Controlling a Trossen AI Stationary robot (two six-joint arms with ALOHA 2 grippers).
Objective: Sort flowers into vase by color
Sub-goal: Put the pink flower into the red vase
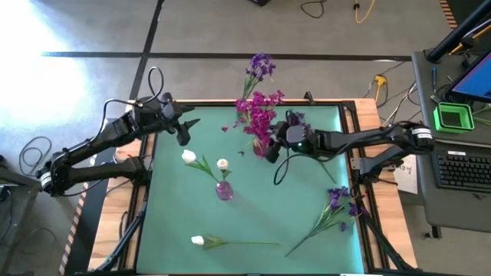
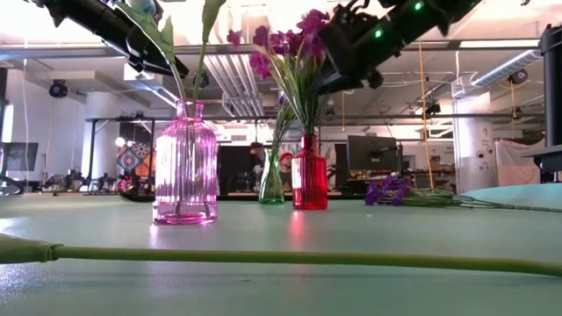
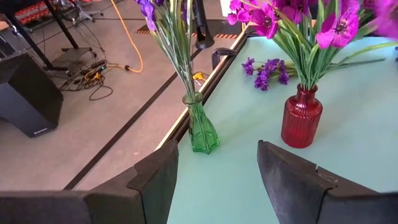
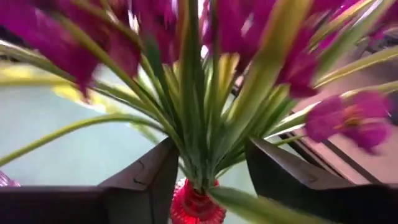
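Magenta flowers [image 1: 259, 115] stand in a red vase [image 3: 301, 118] at the mat's far middle. My right gripper [image 4: 211, 149] is open, one finger on either side of their green stems [image 4: 198, 134] just above the vase neck [image 4: 196, 205]. Violet flowers [image 1: 261, 65] stand in a green vase [image 3: 202, 127] at the far edge. Two white buds [image 1: 189, 157] stand in a pink vase [image 1: 223, 189]. One white flower [image 1: 198, 241] lies flat near the front edge, and a violet bunch [image 1: 337, 203] lies at the right. My left gripper [image 3: 217, 174] hangs open in the air at the far left, with nothing between its fingers.
Bare mat [image 1: 268, 199] lies between the pink vase and the loose violet bunch. The lying flower's long stem [image 2: 263, 256] runs along the near edge. A keyboard [image 1: 464, 169] and a green box [image 1: 453, 116] sit on a side desk beyond the right edge.
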